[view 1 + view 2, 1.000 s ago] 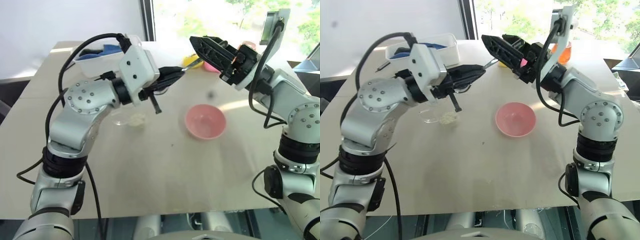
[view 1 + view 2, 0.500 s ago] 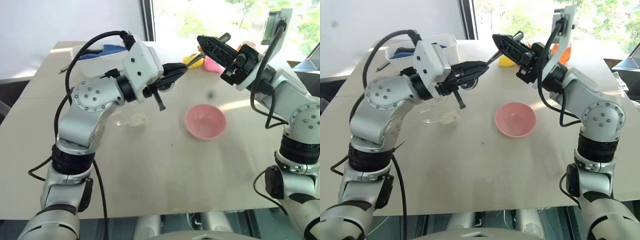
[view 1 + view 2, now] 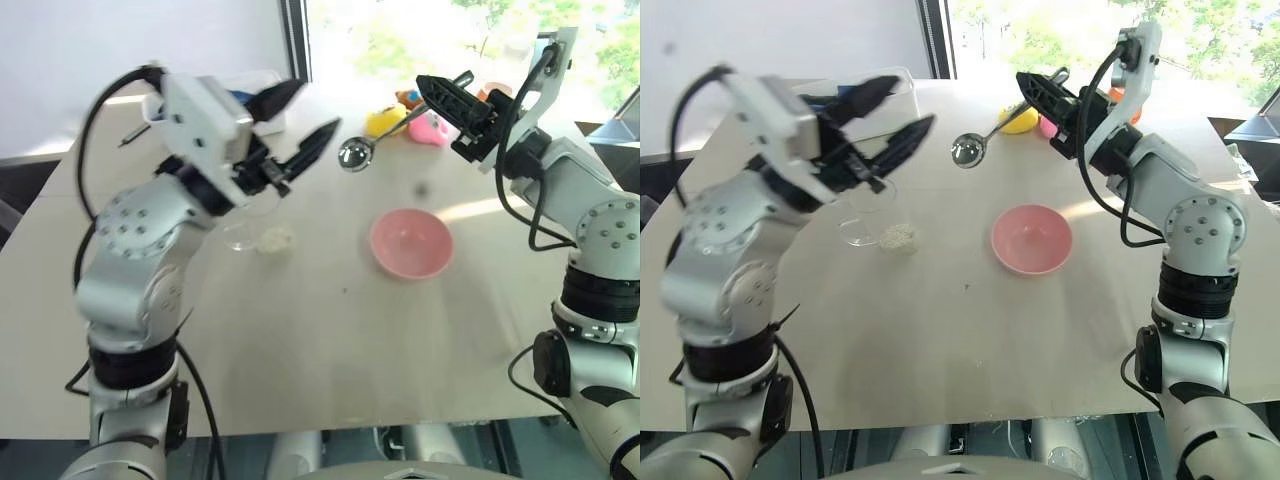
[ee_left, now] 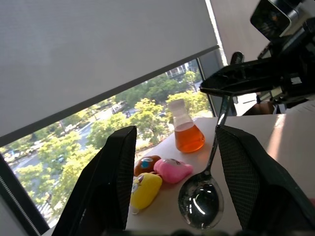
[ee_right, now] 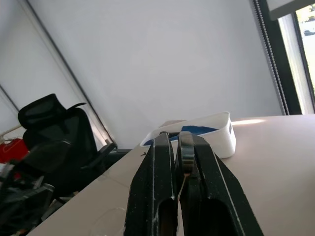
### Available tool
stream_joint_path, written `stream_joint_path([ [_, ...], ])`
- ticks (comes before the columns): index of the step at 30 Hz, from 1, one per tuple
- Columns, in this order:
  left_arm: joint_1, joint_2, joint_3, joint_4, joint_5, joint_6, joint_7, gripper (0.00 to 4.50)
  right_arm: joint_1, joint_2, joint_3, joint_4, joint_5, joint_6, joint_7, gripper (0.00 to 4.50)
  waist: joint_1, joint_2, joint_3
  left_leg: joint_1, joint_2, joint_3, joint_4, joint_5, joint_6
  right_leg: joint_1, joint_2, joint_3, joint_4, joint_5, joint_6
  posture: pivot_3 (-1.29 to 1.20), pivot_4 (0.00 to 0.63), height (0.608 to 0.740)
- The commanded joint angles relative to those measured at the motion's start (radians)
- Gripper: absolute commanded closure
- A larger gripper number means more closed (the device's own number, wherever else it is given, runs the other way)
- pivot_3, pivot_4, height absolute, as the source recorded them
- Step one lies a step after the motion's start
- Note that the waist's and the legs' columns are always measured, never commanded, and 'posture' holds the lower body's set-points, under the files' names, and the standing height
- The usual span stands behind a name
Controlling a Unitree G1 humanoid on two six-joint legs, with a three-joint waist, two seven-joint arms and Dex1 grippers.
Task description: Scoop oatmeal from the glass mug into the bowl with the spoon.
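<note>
with the right claw (image 3: 432,92) pinching the spoon (image 3: 356,154) by its handle above the worktop (image 3: 330,340) and the left claw (image 3: 300,128) spread empty, bring the spoon level down to the mug (image 3: 240,232) and oatmeal (image 3: 276,239) left of the bowl (image 3: 410,243).

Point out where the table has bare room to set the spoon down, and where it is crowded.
Bare room: the near stretch of table in front of the bowl and glass mug, and the gap between those two beyond the oatmeal. Crowded: the far edge, with the white tub, toys and flask.
</note>
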Motion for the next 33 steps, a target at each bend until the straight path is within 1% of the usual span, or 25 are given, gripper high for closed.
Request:
stream_joint_path([
  [1, 0.121, -0.030, 0.099, -0.177, 0.063, 0.005, 0.137, 1.77, -0.015, 0.006, -0.067, 0.059, -0.033, -0.060, -0.030, 4.50, -0.001, 0.000, 0.000, 0.000, 0.000, 0.000, 0.000, 0.000, 0.000, 0.000, 0.000, 0.000, 0.000, 0.000, 0.000, 0.00, 0.150, 0.740],
  [3, 0.209, -0.086, 0.130, -0.253, 0.093, 0.016, 0.227, 1.77, -0.015, 0.006, -0.072, 0.097, -0.065, -0.079, -0.023, 4.50, 0.000, 0.000, 0.000, 0.000, 0.000, 0.001, 0.000, 0.000, 0.000, 0.000, -0.001, 0.001, -0.001, 0.001, 0.001, 0.00, 0.150, 0.740],
  [5, 0.416, -0.188, 0.124, -0.345, 0.177, 0.008, 0.327, 1.77, -0.020, 0.004, -0.072, 0.145, -0.108, -0.107, -0.007, 4.50, -0.001, 0.002, -0.002, 0.001, 0.000, 0.001, 0.000, 0.000, 0.000, 0.000, -0.001, 0.001, -0.001, 0.001, 0.001, 0.00, 0.150, 0.740],
  [6, 0.532, -0.230, 0.097, -0.368, 0.220, -0.032, 0.353, 1.77, -0.027, 0.004, -0.072, 0.167, -0.123, -0.117, 0.003, 4.50, -0.004, 0.003, -0.002, 0.001, -0.001, 0.003, 0.000, 0.000, 0.000, 0.001, -0.002, 0.003, 0.000, 0.001, 0.002, 0.00, 0.150, 0.740],
  [8, 0.703, -0.272, 0.033, -0.375, 0.289, -0.101, 0.360, 1.77, -0.046, 0.004, -0.075, 0.194, -0.132, -0.123, 0.024, 4.50, -0.008, 0.003, -0.002, 0.002, -0.001, 0.004, -0.001, 0.000, 0.000, 0.000, -0.003, 0.004, -0.001, 0.001, 0.002, 0.00, 0.150, 0.740],
  [9, 0.753, -0.288, 0.012, -0.364, 0.313, -0.130, 0.362, 1.77, -0.054, 0.004, -0.077, 0.201, -0.130, -0.121, 0.039, 4.50, -0.004, 0.003, -0.002, 0.002, -0.001, 0.005, -0.001, 0.000, 0.000, 0.000, -0.007, 0.004, -0.001, 0.001, 0.002, 0.00, 0.150, 0.740],
  [11, 0.823, -0.320, 0.006, -0.296, 0.345, -0.196, 0.373, 1.77, -0.067, -0.008, -0.074, 0.192, -0.101, -0.081, 0.092, 4.50, 0.006, 0.004, -0.001, 0.000, -0.001, 0.003, -0.001, 0.000, 0.000, -0.001, -0.006, 0.001, -0.001, 0.001, 0.002, 0.00, 0.150, 0.740],
  [13, 0.849, -0.351, 0.025, -0.224, 0.349, -0.256, 0.383, 1.77, -0.067, -0.031, -0.065, 0.172, -0.063, -0.014, 0.148, 4.50, 0.009, 0.005, -0.002, 0.001, -0.002, 0.001, -0.001, -0.002, 0.005, 0.000, -0.002, 0.000, 0.001, 0.001, 0.001, 0.00, 0.150, 0.740],
  [16, 0.854, -0.355, 0.043, -0.144, 0.355, -0.328, 0.372, 1.77, -0.048, -0.059, -0.047, 0.136, -0.053, 0.041, 0.185, 4.50, 0.006, 0.005, -0.002, 0.003, -0.001, 0.000, -0.001, -0.001, 0.007, 0.002, -0.001, 0.000, 0.000, 0.002, 0.000, 0.00, 0.150, 0.740],
  [21, 0.807, -0.341, 0.097, -0.022, 0.324, -0.384, 0.360, 1.77, -0.019, -0.045, -0.063, 0.092, -0.038, 0.069, 0.146, 4.50, -0.001, 0.005, -0.002, 0.002, -0.002, 0.000, 0.000, 0.000, 0.008, 0.002, -0.001, 0.001, 0.000, 0.002, 0.000, 0.00, 0.150, 0.740],
  [24, 0.806, -0.335, 0.079, 0.003, 0.344, -0.406, 0.347, 1.77, -0.003, -0.032, -0.076, 0.065, -0.023, 0.074, 0.116, 4.50, -0.002, 0.005, -0.002, 0.001, -0.001, 0.001, 0.000, 0.000, 0.008, 0.001, -0.001, 0.001, -0.001, 0.003, 0.001, 0.00, 0.150, 0.740],
  [27, 0.796, -0.329, 0.045, 0.048, 0.331, -0.428, 0.311, 1.77, 0.005, -0.020, -0.085, 0.033, 0.003, 0.082, 0.087, 4.50, -0.001, 0.005, -0.002, 0.000, -0.001, 0.001, -0.001, 0.000, 0.008, 0.001, -0.002, 0.000, -0.001, 0.003, 0.002, 0.00, 0.150, 0.740],
  [29, 0.761, -0.308, 0.039, 0.108, 0.319, -0.434, 0.283, 1.77, 0.013, -0.023, -0.081, 0.022, -0.008, 0.074, 0.085, 4.50, 0.001, 0.005, -0.002, 0.000, -0.001, 0.001, -0.001, 0.000, 0.008, 0.001, -0.003, 0.000, -0.001, 0.003, 0.002, 0.00, 0.150, 0.740],
  [33, 0.659, -0.261, 0.072, 0.236, 0.305, -0.451, 0.263, 1.77, 0.020, -0.025, -0.088, 0.022, -0.016, 0.063, 0.074, 4.50, 0.001, 0.005, -0.002, 0.001, -0.002, 0.000, -0.001, 0.000, 0.008, 0.001, -0.002, -0.001, -0.001, 0.003, 0.002, 0.00, 0.150, 0.740],
])
